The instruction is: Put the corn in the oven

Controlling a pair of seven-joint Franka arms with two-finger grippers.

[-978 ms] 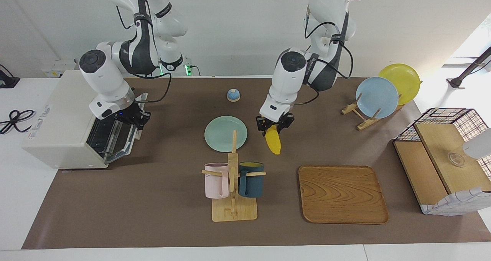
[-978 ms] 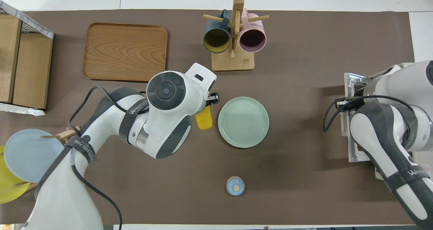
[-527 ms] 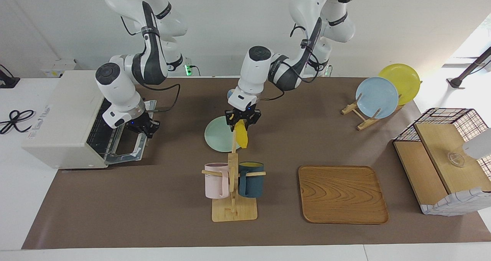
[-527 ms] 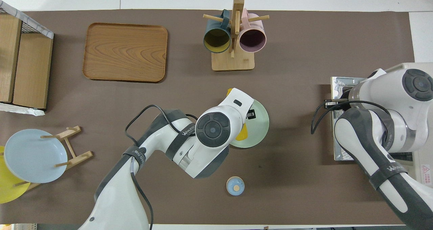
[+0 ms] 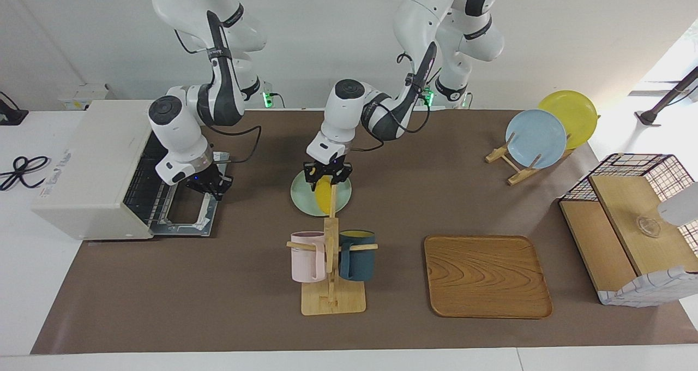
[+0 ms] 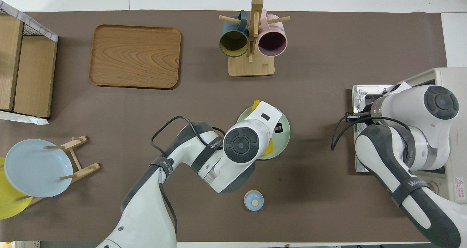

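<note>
My left gripper (image 5: 326,179) is shut on the middle of the yellow corn (image 5: 325,197), which is held level just over the mint-green plate (image 5: 300,196). In the overhead view the arm hides most of the corn (image 6: 269,148) over the plate (image 6: 285,140). The cream-white oven (image 5: 82,163) stands at the right arm's end of the table, with its door (image 5: 185,213) folded down flat and the wire rack showing. My right gripper (image 5: 210,185) is at the door's outer edge, fully shut. The oven (image 6: 450,76) also shows in the overhead view.
A wooden mug rack (image 5: 331,262) with a pink and a dark blue mug stands beside the plate, farther from the robots. A wooden tray (image 5: 487,275), a rack of blue and yellow plates (image 5: 537,136) and a wire-and-wood basket box (image 5: 632,223) lie toward the left arm's end. A small blue cap (image 6: 253,200) lies nearer the robots.
My left gripper carried the corn toward the right arm's end, from the bare mat to over the mint-green plate. My right gripper swung the oven door down until it lay flat open.
</note>
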